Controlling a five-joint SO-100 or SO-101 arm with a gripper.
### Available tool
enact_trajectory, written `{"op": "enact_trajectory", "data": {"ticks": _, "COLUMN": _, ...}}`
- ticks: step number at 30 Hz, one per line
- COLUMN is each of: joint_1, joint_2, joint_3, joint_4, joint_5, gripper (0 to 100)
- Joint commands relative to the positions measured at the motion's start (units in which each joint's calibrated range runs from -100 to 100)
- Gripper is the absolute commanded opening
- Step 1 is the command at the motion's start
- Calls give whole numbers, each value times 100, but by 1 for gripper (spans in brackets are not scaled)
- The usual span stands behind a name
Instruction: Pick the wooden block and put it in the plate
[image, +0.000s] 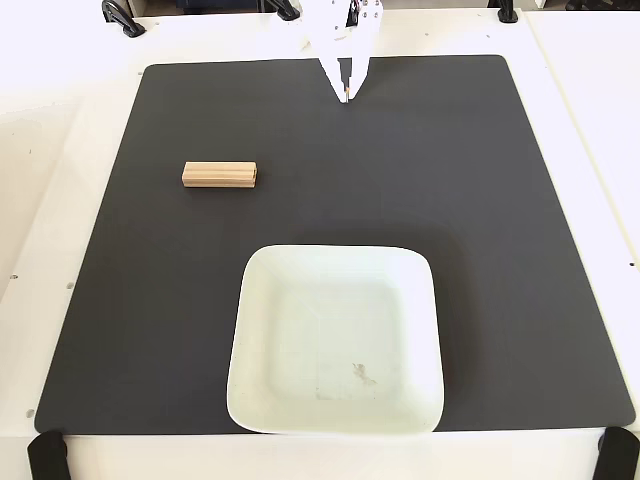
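Note:
A small tan wooden block (220, 175) with lengthwise grooves lies flat on the black mat, left of centre in the fixed view. The pale square plate (258, 400) sits on the mat at the front centre, and nothing lies in it apart from a few small marks. My white gripper (346, 94) reaches in from the top edge, tips pointing down over the far middle of the mat. Its fingers meet at the tips, so it is shut on nothing. It is well to the right of and behind the block.
The black mat (500, 250) covers most of the white table (590, 120). Black clamps (45, 455) hold the table's corners at front left, front right and along the far edge.

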Motion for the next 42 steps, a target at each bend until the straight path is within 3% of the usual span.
{"op": "enact_trajectory", "data": {"ticks": 1, "joint_1": 15, "joint_2": -9, "joint_3": 43, "joint_4": 38, "joint_5": -9, "gripper": 1}}
{"op": "enact_trajectory", "data": {"ticks": 42, "joint_1": 4, "joint_2": 75, "joint_3": 43, "joint_4": 65, "joint_5": -14, "gripper": 1}}
